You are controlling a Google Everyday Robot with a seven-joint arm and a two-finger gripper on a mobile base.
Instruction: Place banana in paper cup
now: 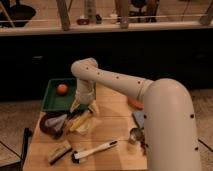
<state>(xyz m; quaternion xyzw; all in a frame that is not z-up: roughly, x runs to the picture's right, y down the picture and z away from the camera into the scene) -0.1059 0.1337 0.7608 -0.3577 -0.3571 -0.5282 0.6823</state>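
Observation:
My gripper (pixel 83 106) hangs from the arm over the near right corner of the green tray (pixel 50 102). It points down at a pale cluster on the wooden table. In that cluster the yellow banana (pixel 78 121) lies slanted well below the gripper. A cream shape that looks like the paper cup (pixel 90 125) lies right beside it. The two touch or overlap, and I cannot tell which is on top. The gripper is well above them, and it touches neither.
An orange ball (pixel 62 88) sits in the green tray. A dark bowl-like object (pixel 51 123) lies left of the banana. A white-handled brush (pixel 95 150) and a wooden block (pixel 60 152) lie at the front. A silver metal cup (pixel 135 134), a blue object (pixel 139 118) and an orange object (pixel 134 103) are at the right.

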